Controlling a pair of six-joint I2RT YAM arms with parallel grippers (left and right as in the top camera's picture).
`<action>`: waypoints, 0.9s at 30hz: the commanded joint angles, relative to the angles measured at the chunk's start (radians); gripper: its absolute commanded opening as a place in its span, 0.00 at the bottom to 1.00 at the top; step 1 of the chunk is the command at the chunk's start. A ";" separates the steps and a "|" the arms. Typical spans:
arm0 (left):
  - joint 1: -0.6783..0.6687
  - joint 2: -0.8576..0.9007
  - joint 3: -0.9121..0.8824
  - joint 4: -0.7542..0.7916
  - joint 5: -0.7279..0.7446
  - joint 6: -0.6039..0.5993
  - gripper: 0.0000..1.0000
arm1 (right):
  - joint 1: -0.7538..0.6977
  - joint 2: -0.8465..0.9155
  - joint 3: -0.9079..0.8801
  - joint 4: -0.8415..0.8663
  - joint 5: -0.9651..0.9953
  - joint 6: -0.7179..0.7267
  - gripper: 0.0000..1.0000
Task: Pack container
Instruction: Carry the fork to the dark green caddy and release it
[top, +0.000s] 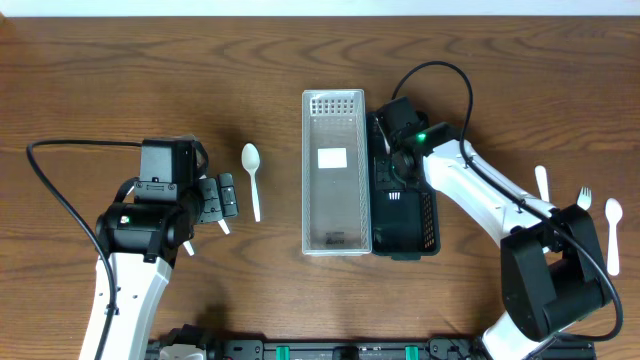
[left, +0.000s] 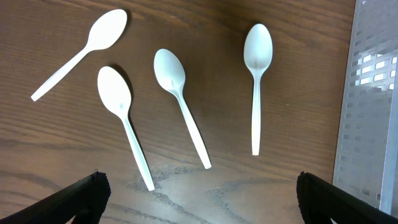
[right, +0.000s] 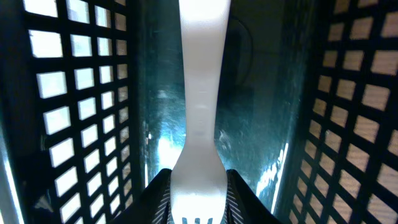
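**Right jaws clamped on a utensil inside the black basket; left jaws wide apart over the spoons**

Closest in on my right wrist camera, the right gripper (right: 198, 198) has its jaws closed against both sides of a white plastic utensil (right: 200, 93). Its smooth flat handle runs straight up the middle of the picture. It widens where the jaws grip it, and small notches show at its lower edge. It hangs inside the black open-grid plastic basket (top: 431, 215), whose lattice walls rise on either side with a glossy dark floor behind.

On the left wrist camera, the left gripper (left: 205, 198) hovers with its jaws spread wide apart, holding nothing. Under it I count four white plastic spoons (left: 184, 113) lying bowl-up on the dark wooden desk (top: 120, 80), none touching another. Three lie close together and the leftmost is angled away. The fourth lies apart, nearer the container wall at the picture's right edge.

From overhead I count two containers. The long clear plastic container with perforated walls (top: 335, 104) sits mid-desk, with a white rectangular patch showing on its floor. The black basket sits against its right-hand side, and the right arm reaches down into the basket's far end. Only one of the four spoons shows fully in this view, between the left arm and the clear container.

Far out on the right edge of the desk I count three more white pieces. These are a plastic fork (top: 585, 212), a lone spoon (top: 613, 235) and a third piece (top: 541, 183) partly hidden by the arm, of a kind I cannot tell.
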 joint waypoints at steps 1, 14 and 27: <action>0.005 0.002 0.005 -0.003 -0.008 0.003 0.98 | 0.013 -0.013 0.010 0.004 0.003 -0.023 0.33; 0.005 0.002 0.005 -0.003 -0.008 0.003 0.98 | -0.072 -0.224 0.197 -0.142 0.069 -0.082 0.61; 0.005 0.002 0.005 -0.003 -0.008 0.003 0.98 | -0.708 -0.453 0.215 -0.346 0.005 -0.305 0.92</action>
